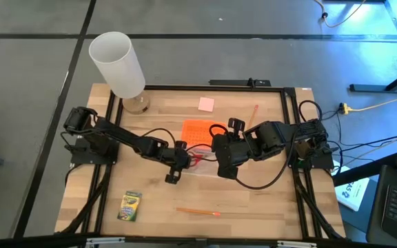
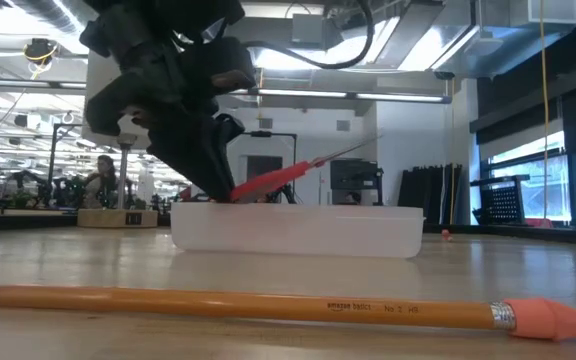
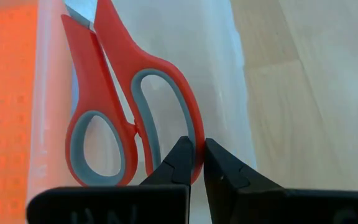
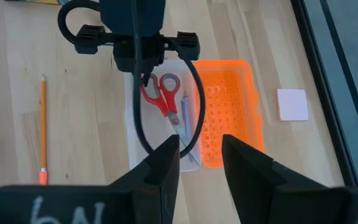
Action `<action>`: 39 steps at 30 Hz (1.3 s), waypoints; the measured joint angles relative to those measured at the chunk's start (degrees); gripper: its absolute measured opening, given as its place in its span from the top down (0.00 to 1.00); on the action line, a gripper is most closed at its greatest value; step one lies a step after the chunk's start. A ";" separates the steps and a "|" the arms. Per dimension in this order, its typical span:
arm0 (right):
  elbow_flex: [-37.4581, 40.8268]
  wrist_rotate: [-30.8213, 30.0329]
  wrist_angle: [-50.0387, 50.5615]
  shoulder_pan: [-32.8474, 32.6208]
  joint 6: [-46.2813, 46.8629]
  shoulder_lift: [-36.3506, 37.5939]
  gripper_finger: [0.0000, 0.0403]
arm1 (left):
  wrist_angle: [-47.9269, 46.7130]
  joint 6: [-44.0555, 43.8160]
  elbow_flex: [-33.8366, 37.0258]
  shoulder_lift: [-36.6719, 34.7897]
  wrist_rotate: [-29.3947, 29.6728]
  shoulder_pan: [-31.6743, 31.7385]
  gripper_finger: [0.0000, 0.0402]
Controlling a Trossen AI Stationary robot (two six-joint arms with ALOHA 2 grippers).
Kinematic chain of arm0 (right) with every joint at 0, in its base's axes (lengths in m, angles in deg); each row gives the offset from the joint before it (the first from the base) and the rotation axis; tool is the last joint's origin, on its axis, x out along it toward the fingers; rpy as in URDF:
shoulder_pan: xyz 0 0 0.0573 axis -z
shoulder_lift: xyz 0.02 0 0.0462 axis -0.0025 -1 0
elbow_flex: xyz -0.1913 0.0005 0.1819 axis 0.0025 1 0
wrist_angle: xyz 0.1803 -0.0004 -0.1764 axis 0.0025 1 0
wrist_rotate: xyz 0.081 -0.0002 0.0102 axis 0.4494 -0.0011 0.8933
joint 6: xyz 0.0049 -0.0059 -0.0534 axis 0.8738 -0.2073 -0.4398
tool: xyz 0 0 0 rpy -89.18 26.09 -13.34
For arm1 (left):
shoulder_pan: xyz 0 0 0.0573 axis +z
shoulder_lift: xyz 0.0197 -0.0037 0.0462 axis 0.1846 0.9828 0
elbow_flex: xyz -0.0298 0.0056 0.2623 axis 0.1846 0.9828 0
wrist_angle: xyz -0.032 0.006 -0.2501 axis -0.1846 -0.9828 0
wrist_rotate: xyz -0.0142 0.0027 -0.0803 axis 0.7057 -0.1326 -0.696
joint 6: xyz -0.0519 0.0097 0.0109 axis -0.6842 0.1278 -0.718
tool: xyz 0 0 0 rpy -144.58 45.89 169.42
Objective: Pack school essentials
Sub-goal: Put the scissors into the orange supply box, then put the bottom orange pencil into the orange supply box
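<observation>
Wooden tabletop carries the work: the left gripper [image 3: 196, 163] pinches a handle loop of the red-handled scissors [image 3: 126, 99], tilted over the clear plastic box [image 2: 298, 230]. Releasing unevenly could leave the blades propped on its rim. The right gripper [image 4: 201, 163] hovers above, part open, empty.

- Wooden table [image 1: 253, 200], dark frame around it.
- Left arm reaches in from the left edge; left gripper [image 1: 182, 153] sits at the table's middle, at the near edge of the clear plastic box [image 1: 200, 164]. Fingers not resolvable from above.
- Right arm comes in from the right; right gripper [image 1: 220, 153] hangs over the same box, just beside the left one.
- Orange lid [image 1: 197, 132] lies touching the box on its far side.
- Red of the scissors [image 1: 196, 159] shows between the two grippers.
- Pink sticky-note pad near the far edge, apart.
- Tall white cylinder [image 1: 118, 64] at the far left corner.
- Crayon box [image 1: 130, 205] near front left.
- Orange pencil [image 1: 198, 211] near the front, lying crosswise; second thin pencil [image 1: 251, 116] near the right arm.
</observation>
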 joint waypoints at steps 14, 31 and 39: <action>0.00 0.02 0.00 0.00 0.00 0.00 0.70 | 0.10 -0.09 0.00 4.96 -0.63 0.42 0.97; 0.00 0.02 -0.01 0.00 -0.02 0.00 0.70 | 0.10 -0.20 0.00 5.03 -1.63 0.31 0.82; 0.00 0.02 0.00 0.00 -0.02 0.00 0.70 | -0.15 -0.61 0.00 4.49 -1.51 0.31 0.72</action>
